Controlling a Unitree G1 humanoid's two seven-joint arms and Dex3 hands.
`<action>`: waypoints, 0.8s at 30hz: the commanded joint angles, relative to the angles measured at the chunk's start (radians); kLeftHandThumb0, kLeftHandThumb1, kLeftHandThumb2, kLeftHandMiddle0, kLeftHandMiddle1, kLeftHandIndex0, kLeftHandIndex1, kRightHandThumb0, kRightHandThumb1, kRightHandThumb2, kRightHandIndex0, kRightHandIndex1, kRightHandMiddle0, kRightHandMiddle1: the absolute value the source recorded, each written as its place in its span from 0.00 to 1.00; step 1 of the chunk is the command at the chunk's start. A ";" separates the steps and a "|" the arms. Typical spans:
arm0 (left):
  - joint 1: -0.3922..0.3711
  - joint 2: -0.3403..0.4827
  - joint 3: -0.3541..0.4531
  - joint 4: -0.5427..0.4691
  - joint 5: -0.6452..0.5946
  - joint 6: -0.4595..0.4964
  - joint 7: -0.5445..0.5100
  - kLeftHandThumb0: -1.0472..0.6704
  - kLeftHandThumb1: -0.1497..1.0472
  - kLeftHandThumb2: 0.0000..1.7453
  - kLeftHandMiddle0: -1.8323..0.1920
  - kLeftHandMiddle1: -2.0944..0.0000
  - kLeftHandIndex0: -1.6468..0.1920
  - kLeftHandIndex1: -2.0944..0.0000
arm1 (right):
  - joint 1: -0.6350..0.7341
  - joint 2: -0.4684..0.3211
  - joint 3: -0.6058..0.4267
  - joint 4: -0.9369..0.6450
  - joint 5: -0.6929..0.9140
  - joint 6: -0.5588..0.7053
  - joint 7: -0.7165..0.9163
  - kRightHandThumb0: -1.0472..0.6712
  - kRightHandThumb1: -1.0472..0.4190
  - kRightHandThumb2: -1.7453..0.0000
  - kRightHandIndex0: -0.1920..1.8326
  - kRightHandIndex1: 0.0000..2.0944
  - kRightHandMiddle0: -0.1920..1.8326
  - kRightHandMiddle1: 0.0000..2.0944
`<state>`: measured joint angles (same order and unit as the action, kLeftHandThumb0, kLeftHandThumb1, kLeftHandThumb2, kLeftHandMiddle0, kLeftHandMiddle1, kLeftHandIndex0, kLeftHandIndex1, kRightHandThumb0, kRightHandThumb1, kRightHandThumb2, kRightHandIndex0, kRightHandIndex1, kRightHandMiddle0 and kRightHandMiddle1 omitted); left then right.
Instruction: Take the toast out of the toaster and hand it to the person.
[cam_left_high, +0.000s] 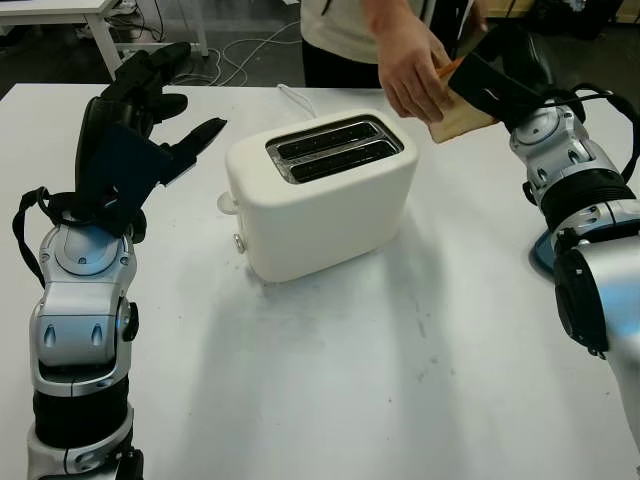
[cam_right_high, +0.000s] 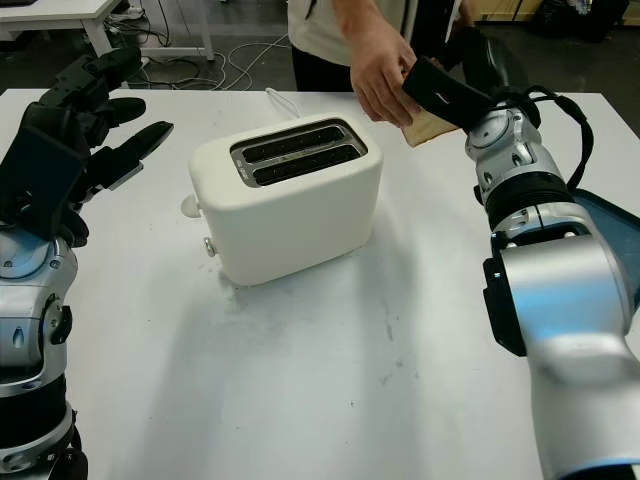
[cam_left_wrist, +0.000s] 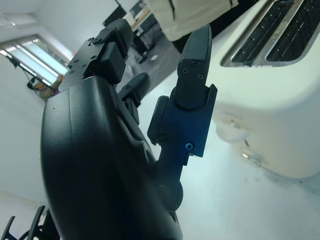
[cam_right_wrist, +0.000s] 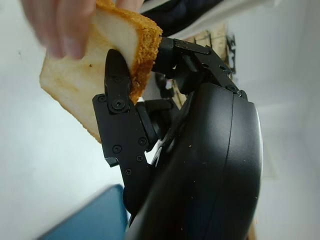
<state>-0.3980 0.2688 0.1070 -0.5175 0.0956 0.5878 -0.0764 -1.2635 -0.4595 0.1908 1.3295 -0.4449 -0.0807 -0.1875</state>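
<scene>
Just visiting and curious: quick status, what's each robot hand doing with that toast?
Right hand shut on toast, raised beyond the toaster. Person's hand gripping the same slice. Left hand open, beside toaster. Nothing in the way.

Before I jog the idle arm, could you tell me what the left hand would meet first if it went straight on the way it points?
Probably nothing: the open left hand points past the white plastic toaster, above bare white table; depth unclear.

Black hands (cam_left_high: 130, 120), silver arms, black cables
</scene>
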 joint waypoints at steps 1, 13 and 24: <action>0.011 0.001 0.007 -0.010 0.000 0.002 0.003 0.33 0.89 0.08 0.87 0.57 0.72 0.89 | 0.000 -0.005 -0.007 0.005 0.007 0.010 -0.006 0.45 0.09 0.84 0.41 0.83 0.36 0.70; 0.013 0.006 0.001 -0.007 0.010 -0.009 0.004 0.33 0.89 0.08 0.86 0.57 0.71 0.88 | 0.007 -0.002 -0.032 0.002 0.013 -0.010 -0.008 0.46 0.09 0.84 0.39 0.83 0.38 0.64; 0.010 -0.003 0.006 -0.007 -0.003 -0.002 0.003 0.34 0.89 0.08 0.87 0.58 0.72 0.89 | 0.019 -0.013 -0.101 -0.014 0.107 -0.070 0.201 0.21 0.09 0.94 0.24 0.17 0.30 0.03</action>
<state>-0.3979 0.2681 0.1079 -0.5175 0.0956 0.5877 -0.0764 -1.2598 -0.4619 0.0925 1.3289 -0.3492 -0.1086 -0.0248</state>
